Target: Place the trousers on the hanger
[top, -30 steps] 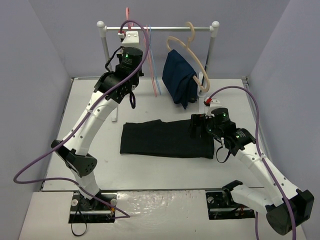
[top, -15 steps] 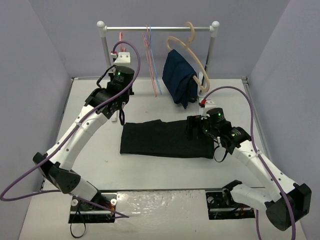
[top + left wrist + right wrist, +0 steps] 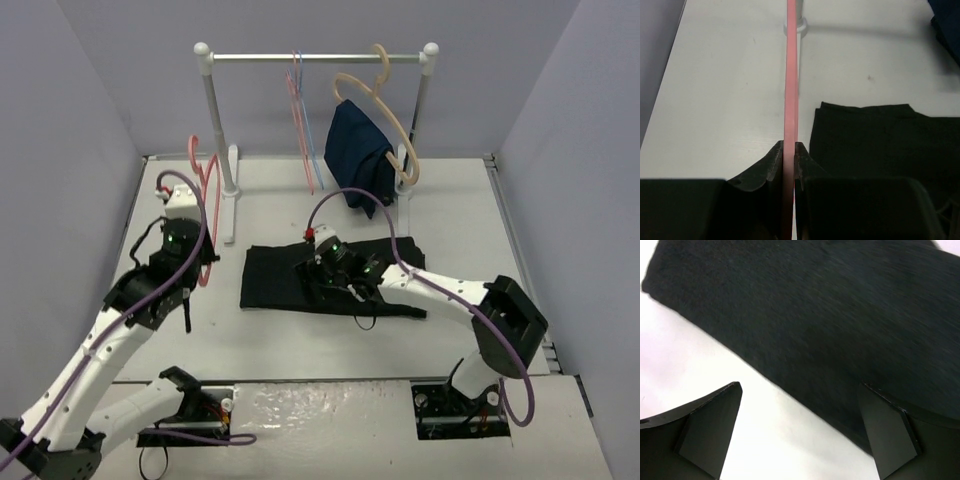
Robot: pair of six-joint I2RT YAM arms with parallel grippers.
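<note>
The black trousers [image 3: 275, 280] lie flat across the middle of the table. They also show in the left wrist view [image 3: 880, 135] and the right wrist view [image 3: 815, 315]. The salmon-pink hanger [image 3: 212, 185] is off the rail, held upright at the table's left. My left gripper [image 3: 203, 215] is shut on the hanger's thin bar [image 3: 791, 75], with its jaws [image 3: 789, 145] pressed on both sides. My right gripper [image 3: 318, 262] is open and low over the trousers' middle. In its wrist view the gripper [image 3: 800, 387] straddles the cloth's edge and holds nothing.
A white-posted rail [image 3: 315, 57] stands at the back. A thin light-blue hanger [image 3: 312, 150] hangs on it beside another thin pink one. A thick tan hanger [image 3: 385, 100] there carries a navy garment [image 3: 360, 155]. The rail's left post foot [image 3: 796, 25] is just beyond the held hanger. Walls close in the left, right and back.
My left arm has drawn back from the rail to the near left, carrying the pink hanger with it. My right gripper has moved left from the trousers' right end to their middle.
</note>
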